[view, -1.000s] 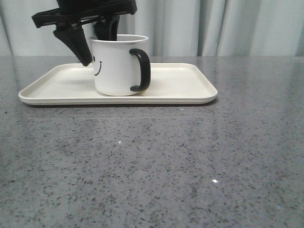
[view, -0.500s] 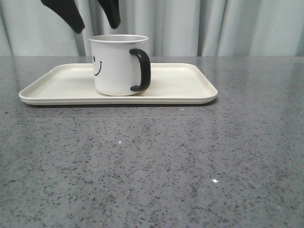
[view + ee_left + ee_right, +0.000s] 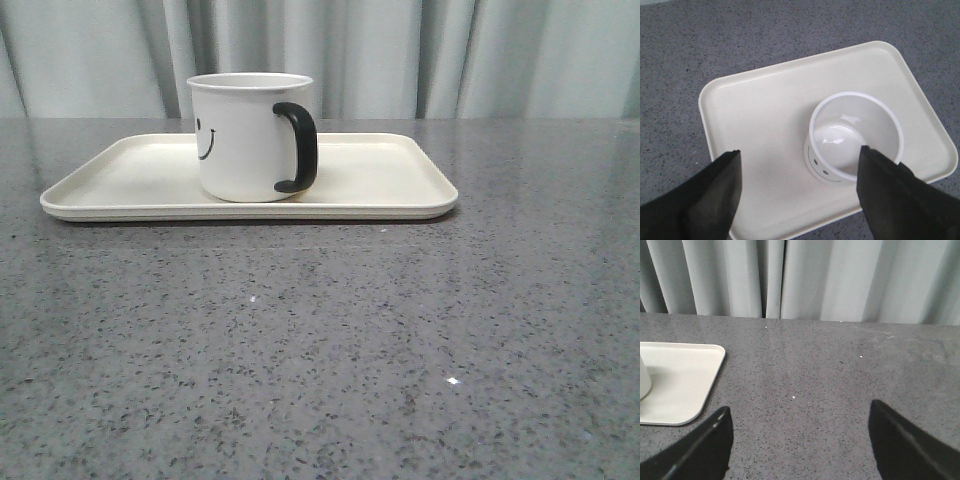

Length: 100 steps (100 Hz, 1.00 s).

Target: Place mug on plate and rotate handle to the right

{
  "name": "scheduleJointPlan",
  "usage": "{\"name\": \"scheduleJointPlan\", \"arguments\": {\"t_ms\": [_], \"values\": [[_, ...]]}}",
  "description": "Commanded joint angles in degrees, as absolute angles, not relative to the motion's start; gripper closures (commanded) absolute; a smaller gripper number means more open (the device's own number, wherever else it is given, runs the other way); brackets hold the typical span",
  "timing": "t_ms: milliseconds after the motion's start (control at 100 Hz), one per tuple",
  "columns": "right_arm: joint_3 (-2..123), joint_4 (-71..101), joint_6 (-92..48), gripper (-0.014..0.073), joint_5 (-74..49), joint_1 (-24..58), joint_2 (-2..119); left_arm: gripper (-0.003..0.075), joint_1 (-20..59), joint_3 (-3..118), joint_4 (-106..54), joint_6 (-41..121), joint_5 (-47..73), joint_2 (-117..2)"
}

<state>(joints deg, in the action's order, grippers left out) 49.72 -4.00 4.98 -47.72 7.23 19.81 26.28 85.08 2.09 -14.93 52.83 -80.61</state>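
Note:
The white mug [image 3: 245, 138] stands upright on the cream plate [image 3: 370, 185], left of the plate's middle. Its black handle [image 3: 298, 147] points right and a little toward the camera, and part of the smiley face shows on its left side. No gripper appears in the front view. In the left wrist view my left gripper [image 3: 799, 192] hangs open high above the plate [image 3: 755, 115], with the empty mug [image 3: 855, 135] below and beside one finger. My right gripper [image 3: 799, 440] is open over bare table, with the plate's corner [image 3: 685, 380] off to one side.
The grey speckled table [image 3: 320, 350] stretches in front of and to the right of the plate. Pale curtains [image 3: 450, 55] hang behind the table's far edge.
My left gripper let go of the mug's rim, rose, and has left the front view. The mug has not moved.

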Motion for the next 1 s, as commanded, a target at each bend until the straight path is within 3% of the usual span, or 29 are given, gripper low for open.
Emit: {"name": "scheduleJointPlan", "arguments": {"t_ms": [0, 490, 740, 990], "values": [[51.5, -4.4, 4.9, 0.0031, -43.1, 6.8, 20.9, 0.0244, 26.4, 80.0, 4.0, -15.6, 46.2, -73.5], [51.4, -4.4, 4.9, 0.0031, -43.1, 6.8, 20.9, 0.0247, 13.9, 54.2, 5.0, -16.9, 42.3, -47.8], [51.4, -4.4, 4.9, 0.0031, -43.1, 6.8, 20.9, 0.0247, 13.4, 45.7, 4.9, -18.4, 42.0, -36.7], [51.4, -1.2, 4.8, 0.0031, -42.4, 6.8, 21.5, 0.0247, 13.4, 42.4, 4.9, -18.4, 41.9, -33.0]]}}
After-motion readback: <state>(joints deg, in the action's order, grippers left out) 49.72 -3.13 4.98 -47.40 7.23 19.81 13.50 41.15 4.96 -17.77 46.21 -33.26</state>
